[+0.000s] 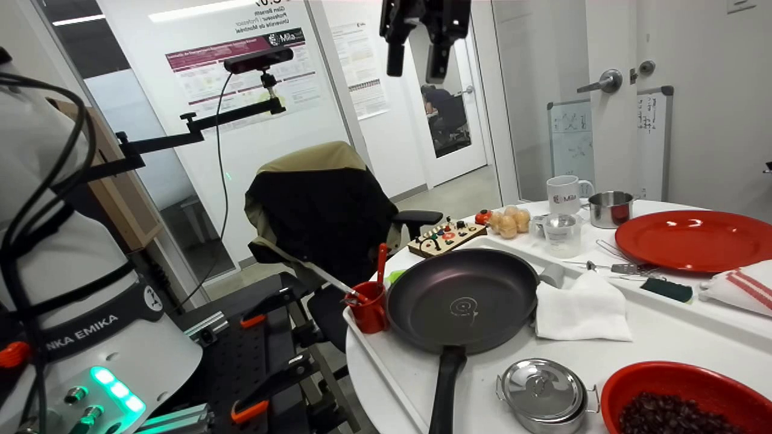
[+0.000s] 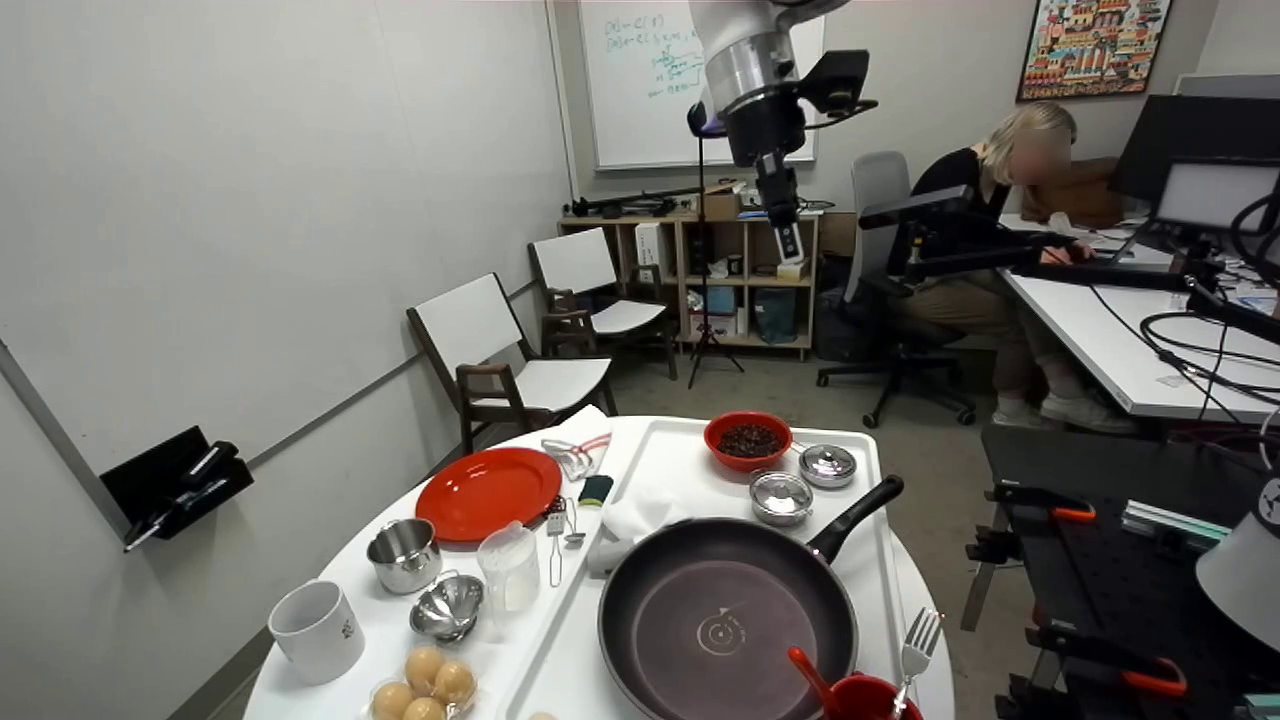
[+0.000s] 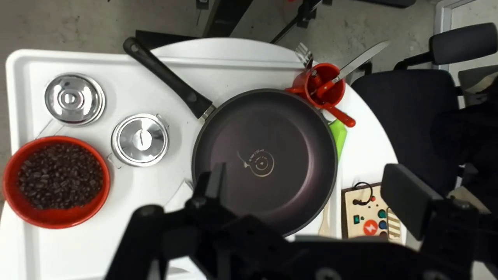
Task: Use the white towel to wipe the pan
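The dark frying pan (image 1: 482,295) rests on a white tray with its inside facing up and its black handle sticking out. It shows in an exterior view (image 2: 725,610) and the wrist view (image 3: 268,144). The white towel (image 1: 582,310) lies crumpled beside the pan, close to its rim; it also shows in an exterior view (image 2: 645,512). In the wrist view it is mostly hidden by the gripper. My gripper (image 1: 416,63) is high above the table, apart from pan and towel, in both exterior views (image 2: 790,243). In the wrist view its fingers (image 3: 305,186) are wide open with nothing between them.
A red cup (image 1: 367,310) with cutlery stands against the pan. Lidded steel pots (image 3: 141,140) and a red bowl of dark beans (image 3: 58,179) are on the handle side. A red plate (image 2: 490,493), steel cup (image 2: 405,555), mug (image 2: 317,630) and red-striped cloth (image 1: 739,288) lie beyond the tray.
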Controlling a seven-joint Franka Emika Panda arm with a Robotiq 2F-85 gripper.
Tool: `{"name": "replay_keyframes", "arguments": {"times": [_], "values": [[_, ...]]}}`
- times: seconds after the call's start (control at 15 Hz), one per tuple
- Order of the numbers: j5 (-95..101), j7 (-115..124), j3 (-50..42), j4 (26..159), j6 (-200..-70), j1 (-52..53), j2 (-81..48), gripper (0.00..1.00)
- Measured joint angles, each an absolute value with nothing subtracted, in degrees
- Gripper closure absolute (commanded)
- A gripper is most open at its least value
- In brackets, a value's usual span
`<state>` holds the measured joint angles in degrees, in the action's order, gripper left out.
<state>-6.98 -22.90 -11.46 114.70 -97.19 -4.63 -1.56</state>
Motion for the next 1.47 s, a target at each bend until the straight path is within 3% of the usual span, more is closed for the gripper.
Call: {"name": "replay_keyframes", "arguments": {"times": [0.73,1.47], "values": [[-3.9,-24.2,-8.4,121.4,-123.7,-7.4,-16.0,0.0],[-5.6,-21.0,-6.0,116.5,-134.5,-12.5,-27.7,0.0]]}}
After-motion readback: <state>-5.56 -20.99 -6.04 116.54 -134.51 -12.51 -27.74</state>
